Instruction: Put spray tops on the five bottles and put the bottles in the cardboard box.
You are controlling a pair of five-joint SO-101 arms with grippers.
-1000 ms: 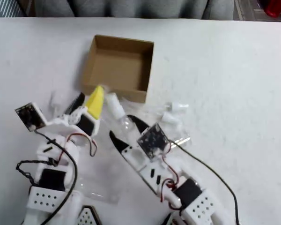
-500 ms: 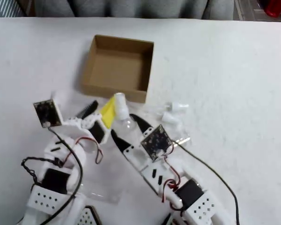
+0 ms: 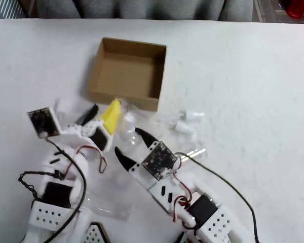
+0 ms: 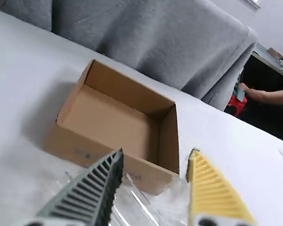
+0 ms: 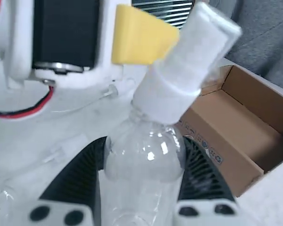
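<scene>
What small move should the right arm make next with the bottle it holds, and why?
Probably carry it toward the cardboard box and lower it in. The right claw is shut on the bottle, the spray top already seems to sit on its neck, and the left claw is open beside it.

A clear bottle (image 5: 144, 155) with a white spray top (image 5: 188, 66) fitted tilts in the right pincer (image 5: 142, 141), at 6 o'clock of the open cardboard box (image 3: 122, 98). Two loose spray tops (image 3: 188, 116) lie at the box's 4 o'clock.
</scene>
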